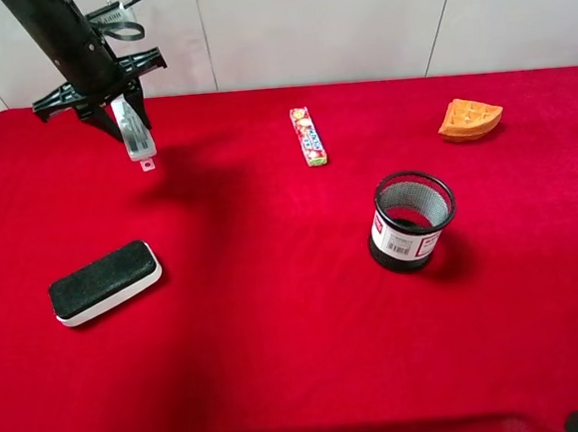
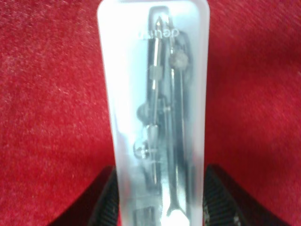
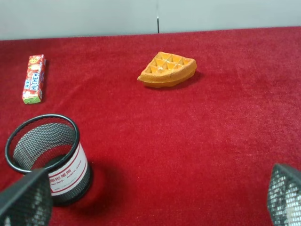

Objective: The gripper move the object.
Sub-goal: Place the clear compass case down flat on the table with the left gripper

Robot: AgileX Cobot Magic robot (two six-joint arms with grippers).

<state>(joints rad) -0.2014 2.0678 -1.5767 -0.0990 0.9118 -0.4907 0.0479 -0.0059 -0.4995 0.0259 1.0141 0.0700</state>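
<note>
red cloth table (image 1: 302, 375), from high up: the left gripper (image 1: 122, 109) grips the object (image 1: 137, 138) above the far left corner, tab end down. left wrist: jaws pinch its translucent sides. right wrist: the right gripper (image 3: 155, 200) spread wide, empty, beside a mesh cup (image 3: 47, 155).

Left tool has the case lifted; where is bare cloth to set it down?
Below the case and between the eraser and mesh cup is bare cloth, also the near edge. Busiest at right: cup, candy stick, waffle.
</note>
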